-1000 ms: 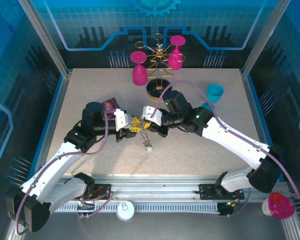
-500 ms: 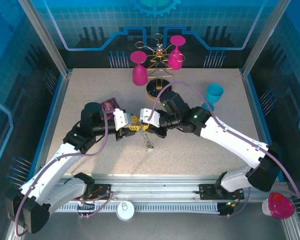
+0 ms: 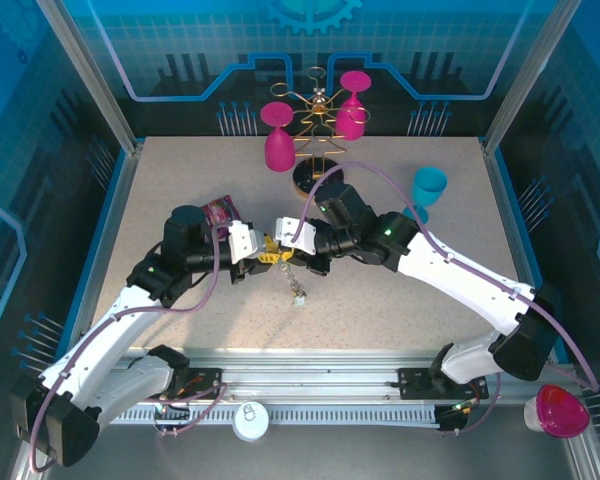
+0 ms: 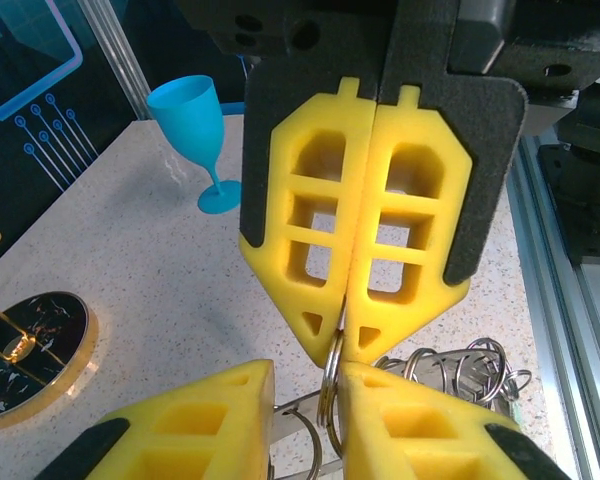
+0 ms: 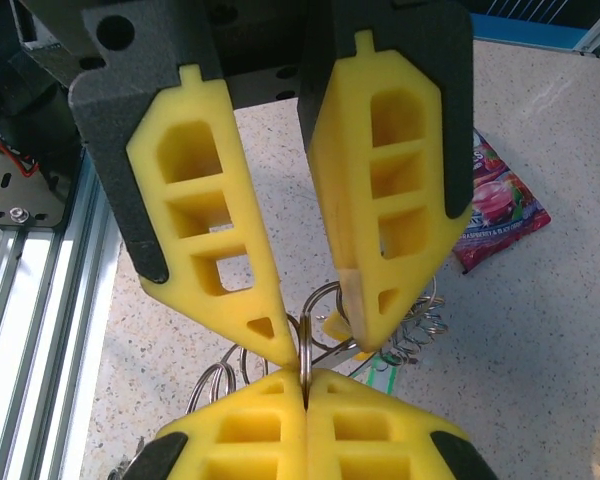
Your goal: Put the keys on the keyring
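Mid-table, my two grippers meet tip to tip over a hanging bunch of silver rings and keys [image 3: 297, 292]. My right gripper [image 5: 305, 376] is shut on a silver split ring [image 5: 304, 345] of the keyring bunch, pinching its edge. That ring [image 4: 330, 395] stands upright between the fingers of my left gripper [image 4: 305, 372], whose jaws are a little apart; it touches only one of them. A yellow key head [image 5: 332, 325] and a coiled wire loop [image 5: 412, 335] hang just behind. Seen from above, the left gripper [image 3: 261, 257] and right gripper [image 3: 281, 248] nearly touch.
A gold glass rack [image 3: 318, 120] with pink glasses [image 3: 278, 148] stands on its round base [image 4: 30, 350] at the back. A blue glass [image 3: 429, 185] is at the right. A snack packet [image 3: 220, 210] lies beside the left arm. The metal rail [image 4: 570, 300] runs along the near edge.
The right gripper has drifted slightly left together with the ring. The left jaws have narrowed a little. The hanging bunch has shifted slightly.
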